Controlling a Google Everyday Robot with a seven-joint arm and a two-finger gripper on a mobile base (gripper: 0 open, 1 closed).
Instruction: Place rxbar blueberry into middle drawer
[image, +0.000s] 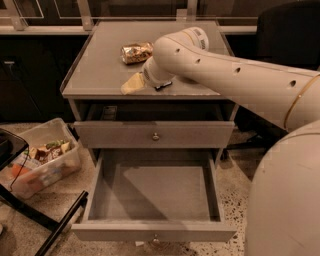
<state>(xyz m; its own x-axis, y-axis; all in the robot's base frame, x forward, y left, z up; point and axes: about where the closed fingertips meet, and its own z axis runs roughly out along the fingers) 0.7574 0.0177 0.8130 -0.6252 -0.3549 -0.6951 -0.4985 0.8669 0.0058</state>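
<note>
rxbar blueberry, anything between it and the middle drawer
Nothing visible does. The rxbar blueberry sits at the front of the cabinet top, beside the gripper; the middle drawer stands open below, jutting past the partly open upper drawer's front.

No text, label, brand or number can be read: none is made out on the gold packet (136, 52), on the rxbar (164, 86), or on the wrappers in the bin (60, 172). The gripper (132, 84) is seen low over the cabinet top (95, 70), near its front edge, just beside the rxbar.
</note>
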